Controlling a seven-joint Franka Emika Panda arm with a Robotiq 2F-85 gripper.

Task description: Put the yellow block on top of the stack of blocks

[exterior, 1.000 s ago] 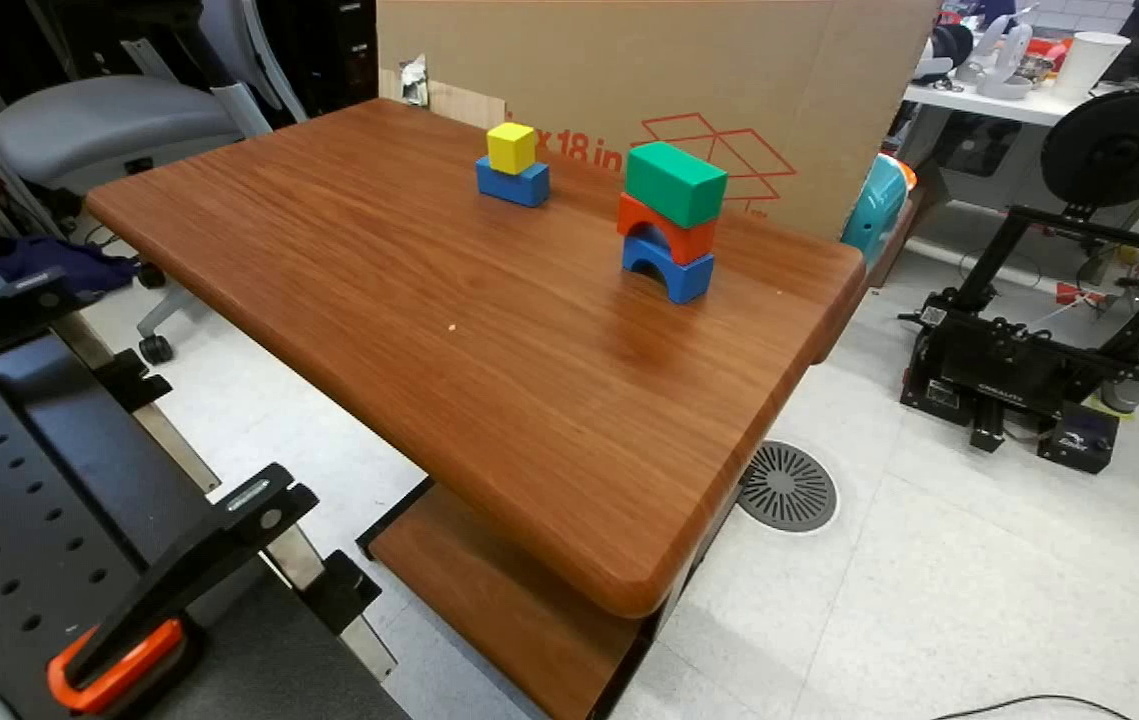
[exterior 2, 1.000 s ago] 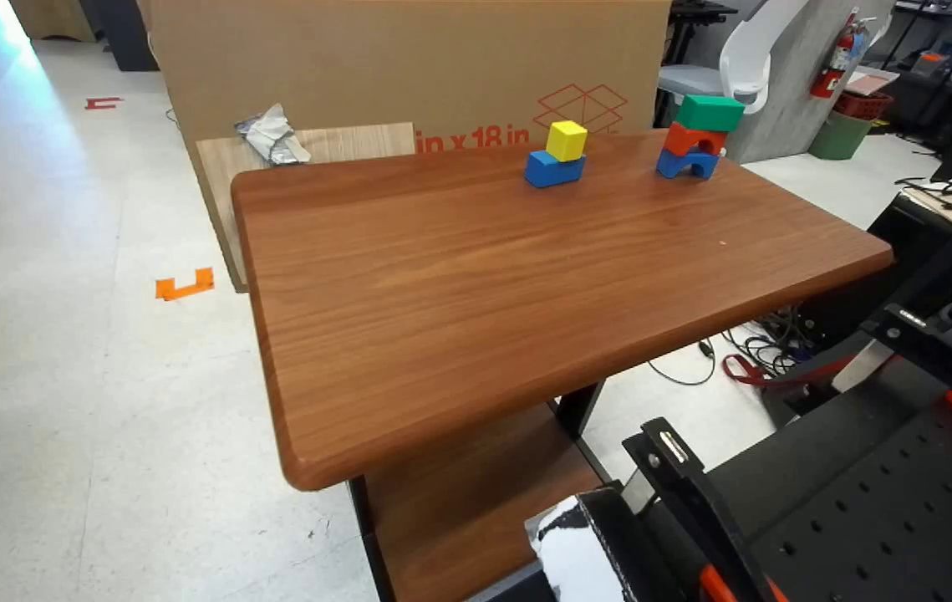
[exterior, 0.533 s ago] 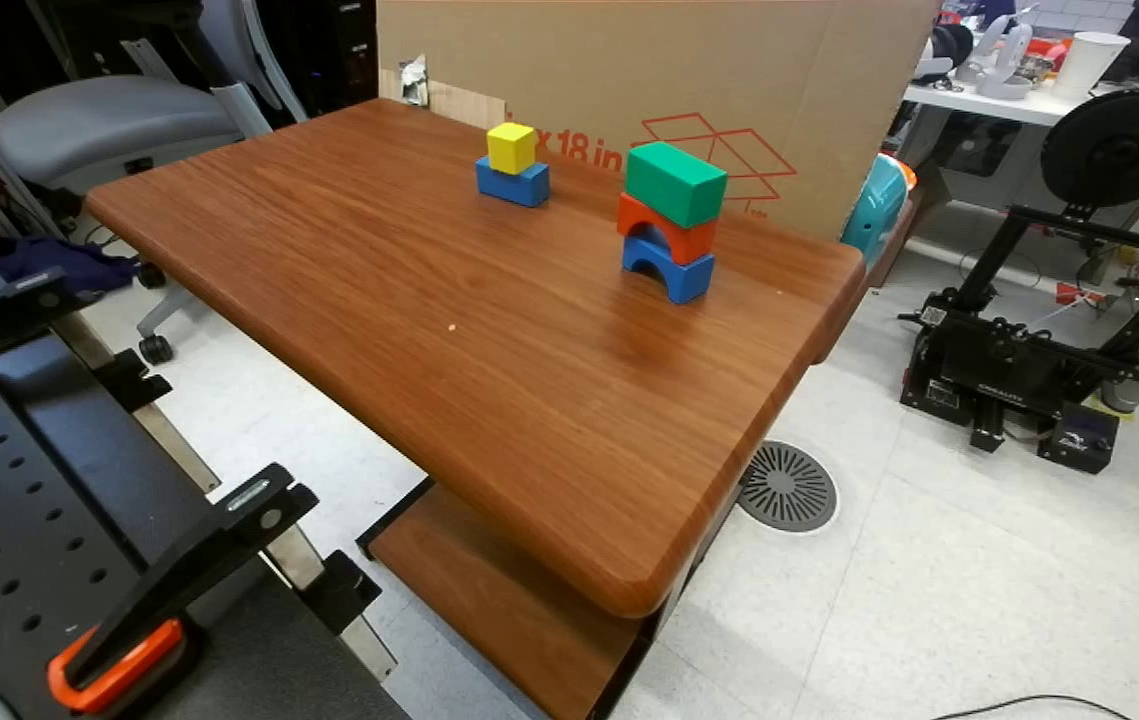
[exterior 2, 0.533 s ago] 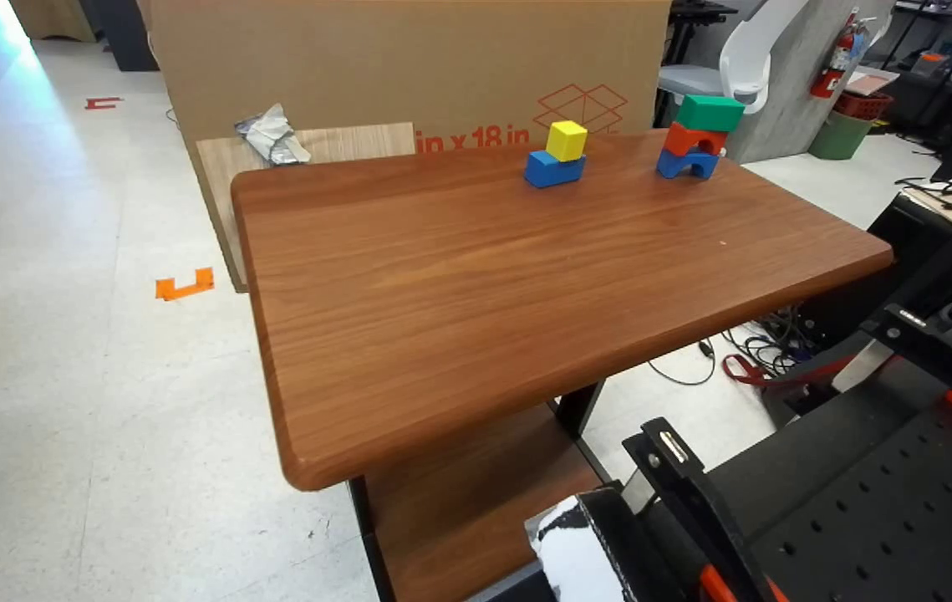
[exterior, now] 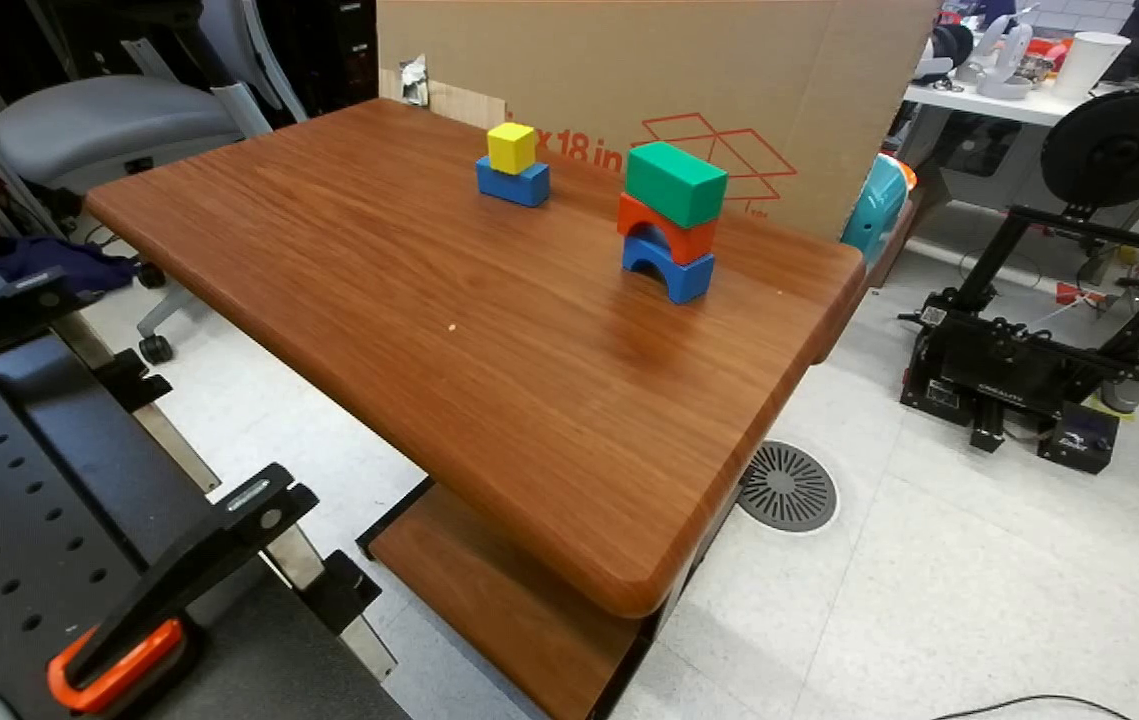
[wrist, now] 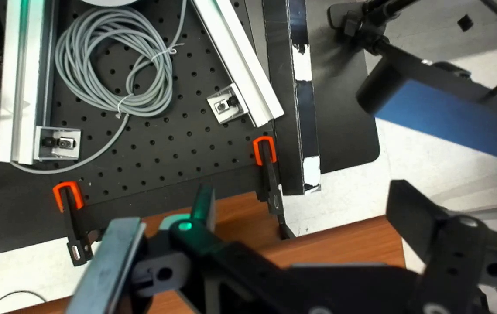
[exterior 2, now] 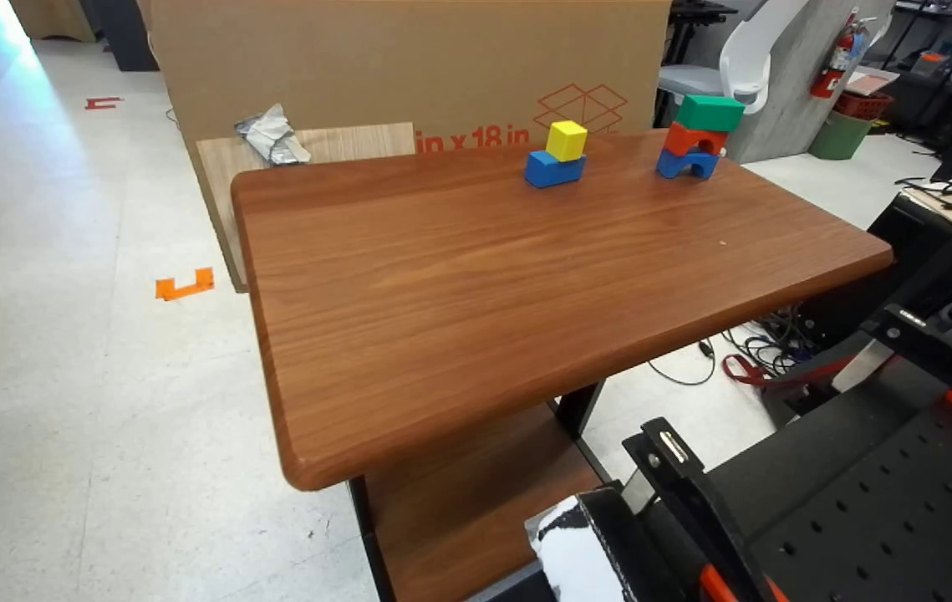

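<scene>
Yellow block (exterior: 511, 149) rests on a flat blue block (exterior: 513, 186) near the edge of the table (exterior: 489, 380) lined by the cardboard (exterior: 749, 60).
In both exterior views the stack of blocks (exterior 2: 693, 136) (green block (exterior: 677, 183) over red arch (exterior: 697, 240) over blue arch (exterior: 691, 280)) stands apart from it, by the same edge but nearer the right-hand corner; in the wrist view the hand (wrist: 305, 205) has its fingers spread wide.

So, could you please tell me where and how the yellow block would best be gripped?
I'd probably come straight down from above and pinch the yellow block across two opposite upright faces, stopping short of the blue block beneath: it's a flat-sided cube that sits level, its top bare.
</scene>
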